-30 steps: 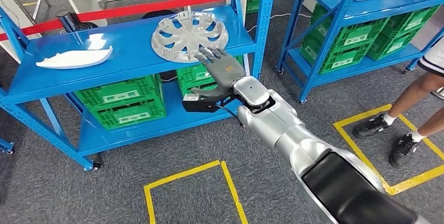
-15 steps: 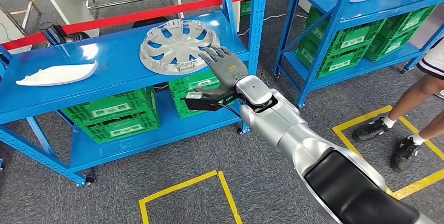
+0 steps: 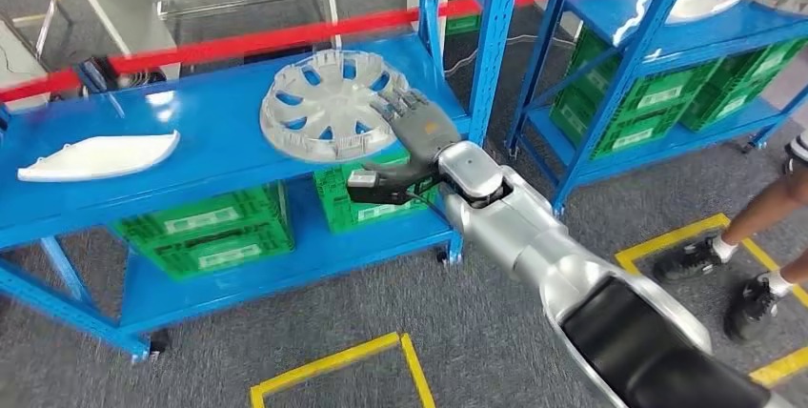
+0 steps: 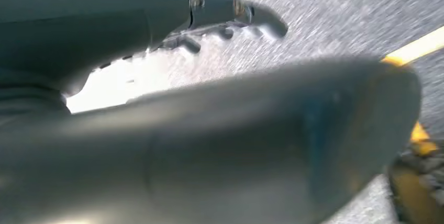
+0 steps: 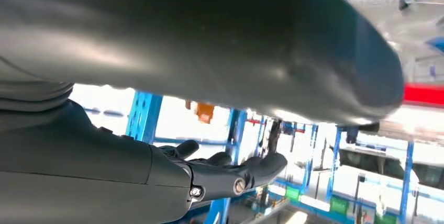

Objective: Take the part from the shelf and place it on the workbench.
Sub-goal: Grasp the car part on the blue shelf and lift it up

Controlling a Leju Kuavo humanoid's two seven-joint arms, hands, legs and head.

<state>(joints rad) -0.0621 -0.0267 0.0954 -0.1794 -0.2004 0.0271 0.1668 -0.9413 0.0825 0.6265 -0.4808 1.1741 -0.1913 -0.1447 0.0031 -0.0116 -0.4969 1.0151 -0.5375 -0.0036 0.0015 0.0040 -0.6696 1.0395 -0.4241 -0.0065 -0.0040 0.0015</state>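
A silver-grey hubcap [image 3: 329,103] lies flat on the top board of the blue shelf [image 3: 191,174], near its right post. My right hand [image 3: 419,136] reaches in from the lower right; its fingers [image 3: 405,103] lie spread at the hubcap's right rim, and its thumb [image 3: 376,184] hangs below the shelf's front edge. Nothing is gripped. In the right wrist view the right hand's fingers [image 5: 230,171] are stretched out, holding nothing. In the left wrist view my left hand [image 4: 230,17] hangs over grey carpet, its fingers apart and holding nothing.
A white curved part [image 3: 95,155] lies at the shelf's left end. Green crates [image 3: 205,232] stand on the lower board. A second blue shelf [image 3: 648,36] stands at the right. A person's legs [image 3: 762,236] are at the right edge. Yellow tape [image 3: 329,360] marks the carpet.
The whole view has shifted, so the camera moved. My right hand is about as near the hubcap as before, and its fingers still reach the rim.
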